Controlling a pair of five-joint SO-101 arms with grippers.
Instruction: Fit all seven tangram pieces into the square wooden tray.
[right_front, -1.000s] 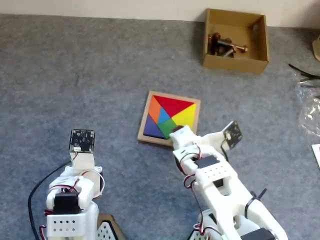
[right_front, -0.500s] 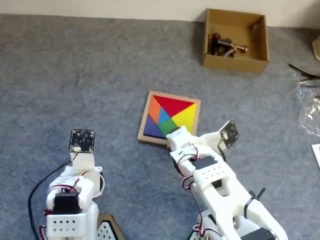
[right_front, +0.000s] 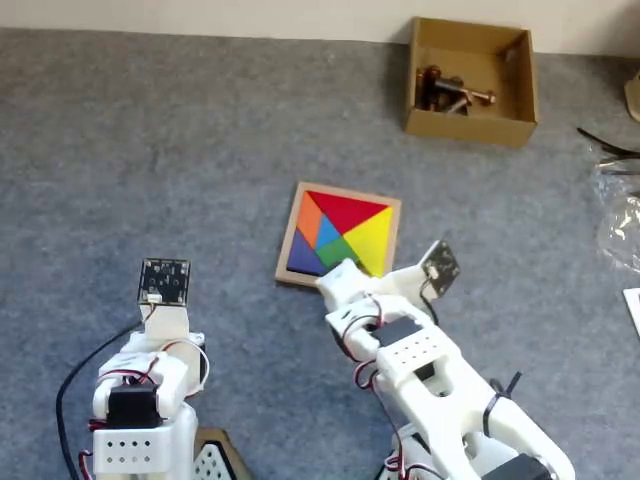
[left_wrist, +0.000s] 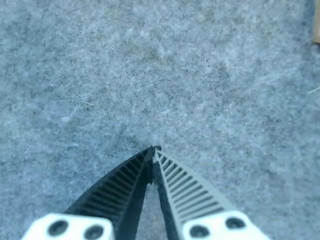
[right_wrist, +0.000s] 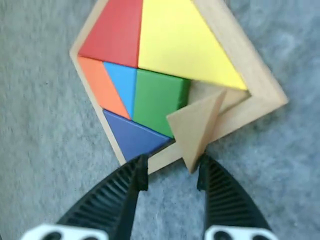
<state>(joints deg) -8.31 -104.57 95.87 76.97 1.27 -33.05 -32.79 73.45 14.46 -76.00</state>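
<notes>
At the near left of the grey felt worktop (right_front: 150, 150): left end effector (left_wrist: 152, 150) closed on nothing, tips together over bare felt, well apart from the puzzle. Reads as parked so the other arm has room.

Centre: square wooden tray (right_wrist: 240, 112), flat on the worktop. Six pieces seated flush:
- red triangle (right_wrist: 112, 32)
- big yellow triangle (right_wrist: 182, 45)
- orange piece (right_wrist: 100, 82)
- small light-blue triangle (right_wrist: 120, 82)
- green square (right_wrist: 157, 97)
- dark blue triangle (right_wrist: 132, 137)

Seventh piece, a plain tan wooden triangle (right_wrist: 197, 125), is not seated. It lies tilted across the tray's near rim, one part over the last bare gap beside the green square and below the yellow, one corner hanging outside. Judged: it rides the rim because it is turned wrong for the gap, so it needs a turn and a push inward.

Just right of centre: right end effector (right_wrist: 172, 162) open, gripping nothing, jaws either side of the tan triangle's overhanging corner. Contact cannot be told. Placement suits a pinch or a nudge.

Far right: open cardboard box (right_front: 470, 135) holding several copper-coloured metal parts (right_front: 450, 92), kind not clear.
</notes>
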